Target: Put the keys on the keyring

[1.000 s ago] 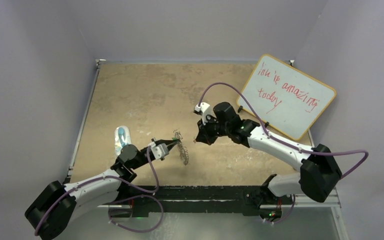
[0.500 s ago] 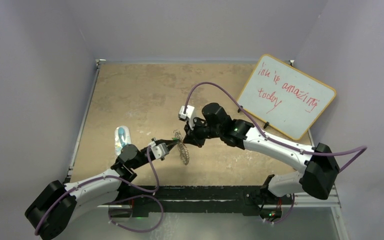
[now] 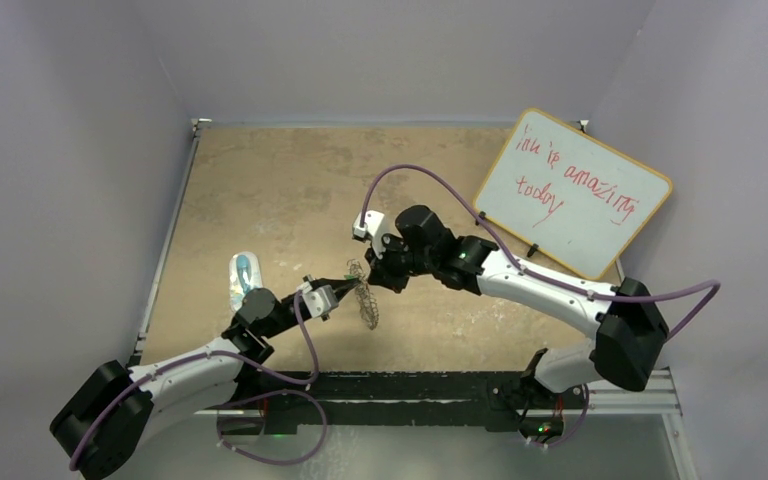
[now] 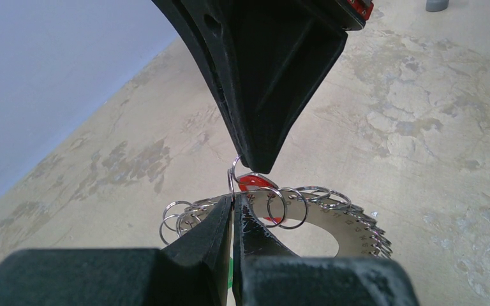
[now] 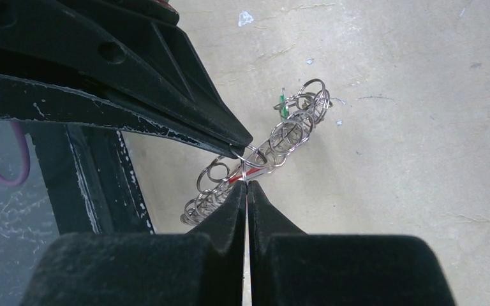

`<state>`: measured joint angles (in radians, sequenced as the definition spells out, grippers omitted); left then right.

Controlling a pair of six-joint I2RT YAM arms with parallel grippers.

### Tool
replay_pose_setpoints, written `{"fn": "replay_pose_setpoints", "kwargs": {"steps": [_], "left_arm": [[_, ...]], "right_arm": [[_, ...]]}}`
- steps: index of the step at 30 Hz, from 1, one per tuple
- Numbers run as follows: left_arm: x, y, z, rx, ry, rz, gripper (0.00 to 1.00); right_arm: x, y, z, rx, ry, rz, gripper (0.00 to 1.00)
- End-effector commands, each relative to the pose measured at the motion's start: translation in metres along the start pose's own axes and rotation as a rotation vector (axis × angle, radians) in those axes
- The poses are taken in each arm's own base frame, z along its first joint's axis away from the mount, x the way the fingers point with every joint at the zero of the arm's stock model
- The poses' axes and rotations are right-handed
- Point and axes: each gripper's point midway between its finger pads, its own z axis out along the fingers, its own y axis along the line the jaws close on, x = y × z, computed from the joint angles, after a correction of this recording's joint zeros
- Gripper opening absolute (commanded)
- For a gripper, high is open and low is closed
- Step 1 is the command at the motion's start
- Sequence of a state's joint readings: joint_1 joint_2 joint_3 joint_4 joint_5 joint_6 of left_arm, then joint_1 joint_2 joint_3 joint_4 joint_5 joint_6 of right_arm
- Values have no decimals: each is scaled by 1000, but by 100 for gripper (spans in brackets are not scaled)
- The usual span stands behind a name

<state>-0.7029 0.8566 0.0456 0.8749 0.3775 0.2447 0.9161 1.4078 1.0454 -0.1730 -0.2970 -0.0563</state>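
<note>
Whiteboard (image 3: 572, 193) far right, clear bluish object (image 3: 244, 278) left, right pincer (image 5: 245, 183) against keyring (image 4: 351, 226)

Fingers of the right gripper (image 4: 256, 167) are covering much of the red-headed key (image 4: 257, 183), while those of the left gripper (image 4: 233, 207) are hiding the near rim of the keyring (image 4: 348, 220).

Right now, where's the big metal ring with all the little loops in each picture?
Top external: the keyring is just left of centre, between the two arms' tips.
Left wrist: the keyring is at lower centre, past the left gripper.
Right wrist: the keyring is at centre, edge-on, slanting up to the right.
Shared landmark: the left gripper and right gripper tips meet at its rim, beside the red key in the wrist views.
</note>
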Motion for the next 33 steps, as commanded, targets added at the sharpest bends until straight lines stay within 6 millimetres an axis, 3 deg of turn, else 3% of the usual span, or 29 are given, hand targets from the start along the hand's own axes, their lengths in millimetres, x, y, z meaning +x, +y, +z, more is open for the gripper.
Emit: {"fn": "replay_pose_setpoints", "kwargs": {"steps": [1,5,20,33], "left_arm": [[-14,3,6,6,-33,-3,0],[-14,3,6,6,-32,-4,0],[-16,3,6,8,-36,3,0],[-16,4,6,6,-36,5,0]], "right_arm": [[-13,-7,-2,36,-20,-22,0],[-18,-8,-2,44,-33,-16,0],[1,-7,8,35,34,59,0],[-29,4,-15,-2,-109,-59,0]]}}
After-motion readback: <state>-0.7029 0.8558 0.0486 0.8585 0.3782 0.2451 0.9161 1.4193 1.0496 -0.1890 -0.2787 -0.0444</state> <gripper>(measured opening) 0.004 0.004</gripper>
